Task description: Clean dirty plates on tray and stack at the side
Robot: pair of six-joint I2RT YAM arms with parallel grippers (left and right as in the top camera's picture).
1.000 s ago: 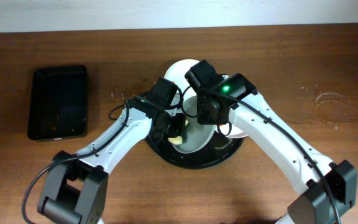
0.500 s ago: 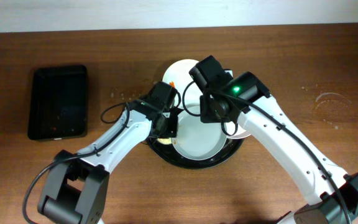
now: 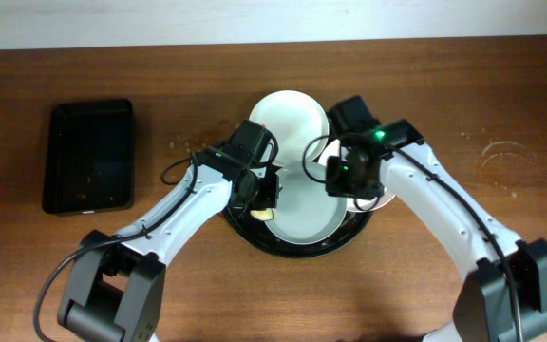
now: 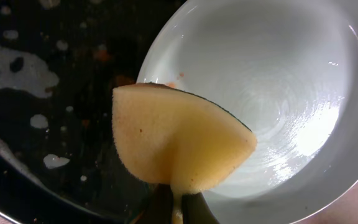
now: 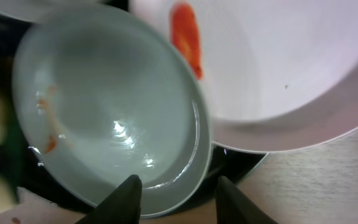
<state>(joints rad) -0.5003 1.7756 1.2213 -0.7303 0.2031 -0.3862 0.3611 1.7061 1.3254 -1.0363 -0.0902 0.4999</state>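
Wooden table [image 3: 463, 76], black tray [image 3: 297, 255], white plates [image 3: 292, 119]

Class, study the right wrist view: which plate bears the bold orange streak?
The bright white plate filling the upper right; its streak sits near its left edge. The greyer-looking plate beside it shows only faint orange flecks.

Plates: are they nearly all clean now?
Nothing looks finished: no plate is stacked beside the tray. The left end effector holds a sponge at the middle plate, which shows faint orange specks. The right plate has a bright orange smear, and the back plate waits too.
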